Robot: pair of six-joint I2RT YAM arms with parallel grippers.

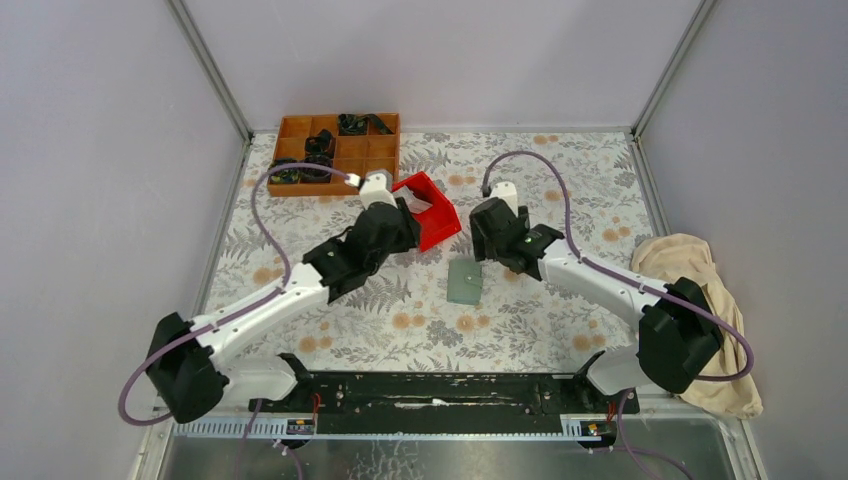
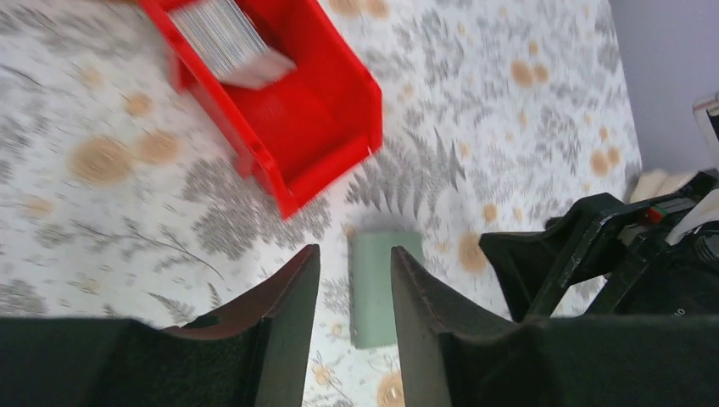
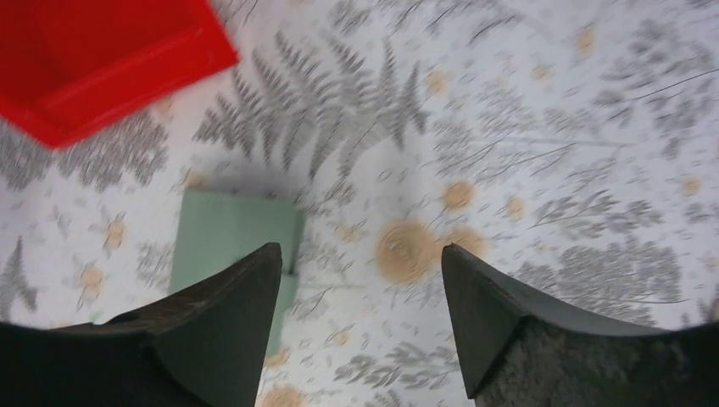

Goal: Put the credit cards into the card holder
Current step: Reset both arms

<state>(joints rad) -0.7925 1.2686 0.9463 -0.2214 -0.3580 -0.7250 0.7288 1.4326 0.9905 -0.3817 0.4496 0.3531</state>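
The card holder (image 1: 464, 281), a flat sage-green wallet, lies shut on the flowered table between the two arms. In the left wrist view the card holder (image 2: 377, 288) shows through the gap of my left gripper (image 2: 354, 248), which hovers beside the red bin, open and empty. My right gripper (image 3: 360, 248) is open too, with nothing between its fingers; the card holder (image 3: 225, 237) lies under and past its left finger. One whitish credit card (image 2: 233, 47) rests inside the red bin (image 2: 297, 127). Any other credit cards are out of view.
The red bin (image 1: 428, 210) sits just behind the card holder, beside my left gripper (image 1: 408, 222). A brown wooden compartment tray (image 1: 340, 150) with dark parts stands at the back left. A beige cloth (image 1: 680, 255) lies at the right edge, by the right arm.
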